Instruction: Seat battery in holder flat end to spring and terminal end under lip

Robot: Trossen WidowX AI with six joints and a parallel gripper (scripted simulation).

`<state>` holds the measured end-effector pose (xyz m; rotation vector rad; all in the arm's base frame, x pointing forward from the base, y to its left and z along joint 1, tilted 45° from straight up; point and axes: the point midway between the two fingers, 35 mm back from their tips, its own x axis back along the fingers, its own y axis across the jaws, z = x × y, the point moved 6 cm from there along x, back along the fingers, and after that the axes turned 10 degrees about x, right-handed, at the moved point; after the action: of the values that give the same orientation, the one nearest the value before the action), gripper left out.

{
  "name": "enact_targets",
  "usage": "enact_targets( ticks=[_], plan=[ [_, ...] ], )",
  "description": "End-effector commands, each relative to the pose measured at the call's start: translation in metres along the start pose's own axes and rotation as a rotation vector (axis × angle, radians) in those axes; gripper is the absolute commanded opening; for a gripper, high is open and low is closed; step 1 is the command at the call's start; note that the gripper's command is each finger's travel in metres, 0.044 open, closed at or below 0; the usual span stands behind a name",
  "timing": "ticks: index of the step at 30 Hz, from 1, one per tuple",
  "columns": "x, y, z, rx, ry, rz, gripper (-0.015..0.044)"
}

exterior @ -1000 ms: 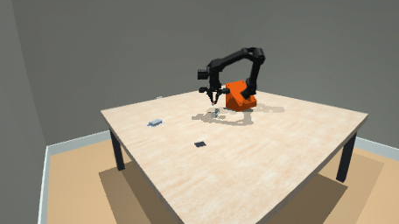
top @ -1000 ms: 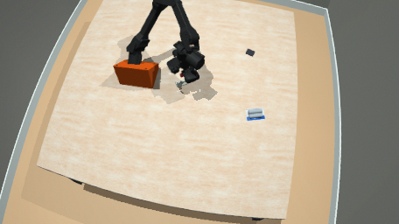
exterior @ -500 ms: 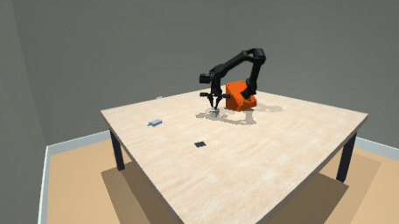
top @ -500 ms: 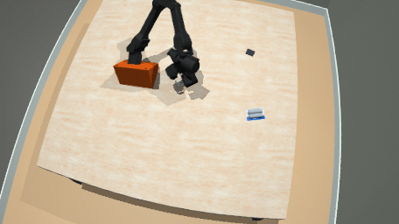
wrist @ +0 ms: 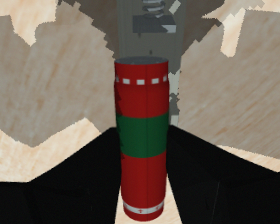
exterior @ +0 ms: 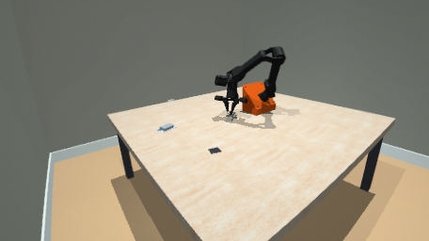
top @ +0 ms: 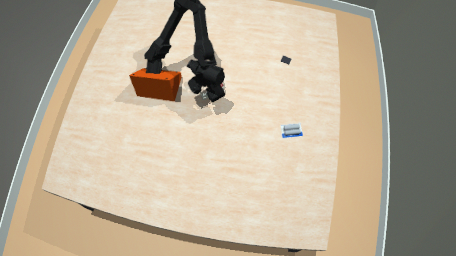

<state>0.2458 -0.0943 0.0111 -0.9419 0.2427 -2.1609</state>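
Wrist view: red-and-green battery (wrist: 143,137), one, gripped

Gripper (wrist: 141,136) (exterior: 230,113): one, closed on the battery, fingers narrowly apart at its two sides. Battery: grey end face toward the holder (wrist: 153,42), over its near part in view; contact cannot be told. Holder: coiled spring (wrist: 153,7) at the far end. Orange base (top: 156,89) (exterior: 251,99): one, beside the gripper.
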Motion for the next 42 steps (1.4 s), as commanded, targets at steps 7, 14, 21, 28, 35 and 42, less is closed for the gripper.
enact_targets(
  ticks=[7,14,21,28,35,42],
  plan=[
    [-0.004,-0.003,-0.011,-0.014,0.078,-0.015,0.0058],
    [-0.007,-0.006,-0.017,-0.014,0.129,-0.026,0.0058],
    [-0.008,-0.009,-0.021,-0.014,0.168,-0.039,0.0058],
    [-0.008,-0.011,-0.023,-0.014,0.181,-0.050,0.0058],
    [-0.008,-0.014,-0.032,-0.018,0.179,-0.059,0.0058],
    [-0.006,-0.016,-0.039,-0.018,0.179,-0.067,0.0058]
  ],
)
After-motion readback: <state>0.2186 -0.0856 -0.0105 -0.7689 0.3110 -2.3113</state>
